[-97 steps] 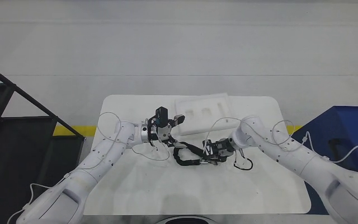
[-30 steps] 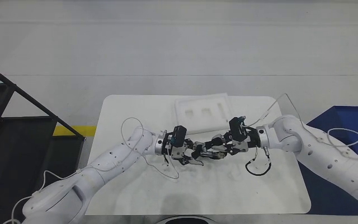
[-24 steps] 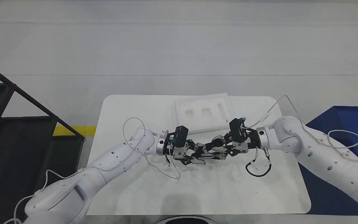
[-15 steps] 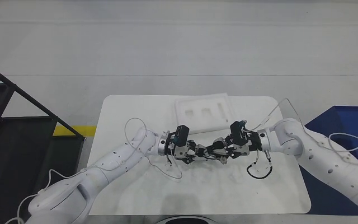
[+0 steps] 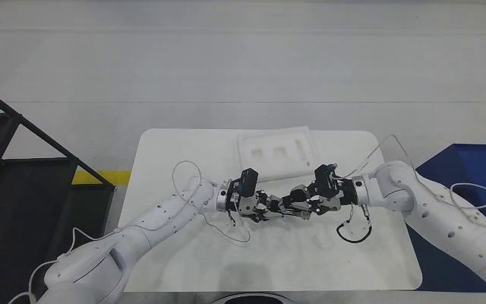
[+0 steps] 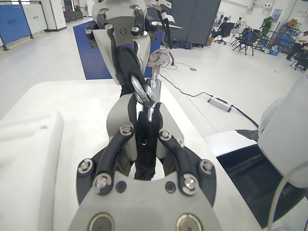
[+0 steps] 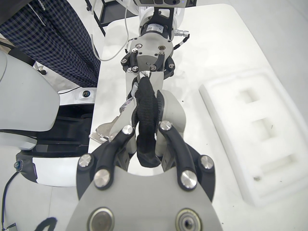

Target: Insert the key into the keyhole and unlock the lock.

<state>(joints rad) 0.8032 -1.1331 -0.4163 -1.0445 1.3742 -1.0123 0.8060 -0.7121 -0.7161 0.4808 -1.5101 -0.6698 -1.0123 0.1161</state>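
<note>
**Key at the barrel, turn not yet made**

I have the cable lock [image 5: 278, 205] stretched between my two tools over the middle of the surface [image 5: 190, 258], a little to the near side of the white foam tray [image 5: 277, 148] that sits at the far edge. My left tool [image 6: 146, 115] is clenched on the lock end, where the black fabric sleeve gives way to the chrome barrel [image 6: 155, 91]. My right tool [image 7: 146, 108] is clenched on the sleeved cable facing it, fingertips nearly meeting those of the left.

The key [image 6: 157, 60] stands in line with the barrel. Its blade runs down to the barrel's end and seems to enter it, though I cannot tell how deep it sits. Its flat head lies just outside one finger of my right tool, against that finger's outer face and not between the two. A metal ring [image 6: 138, 88] hangs just beside the barrel, touching it.

As I judge it, pick-up and alignment are done and insertion is at least begun. Left to do: seat the blade fully if it is not seated, take hold of the head, and turn it until the lock releases. I see no sign that the lock is open.
</note>
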